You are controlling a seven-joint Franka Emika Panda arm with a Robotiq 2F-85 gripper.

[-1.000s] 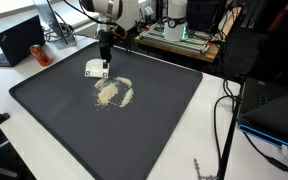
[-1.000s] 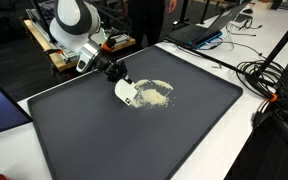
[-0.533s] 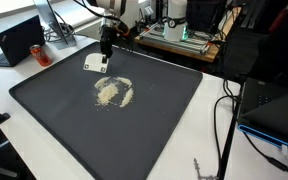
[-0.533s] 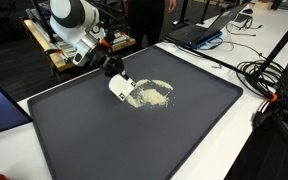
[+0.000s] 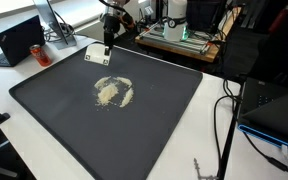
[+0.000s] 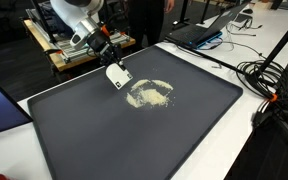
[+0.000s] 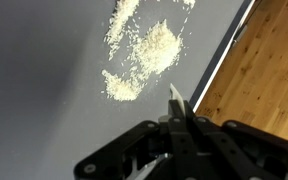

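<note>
Currently the gripper (image 5: 107, 42) is clenching the white scraper (image 5: 100, 55) and lifting it toward the far edge of the black mat (image 5: 84, 130). A second ago it was sitting beside the pale grain pile (image 5: 114, 91). The pile is lying mid-mat, apart from the scraper; the sweeping stroke is apparently ending.

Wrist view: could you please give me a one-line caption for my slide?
The hand, shut on a thin white card, hangs above pale scattered grains on the dark mat.
</note>
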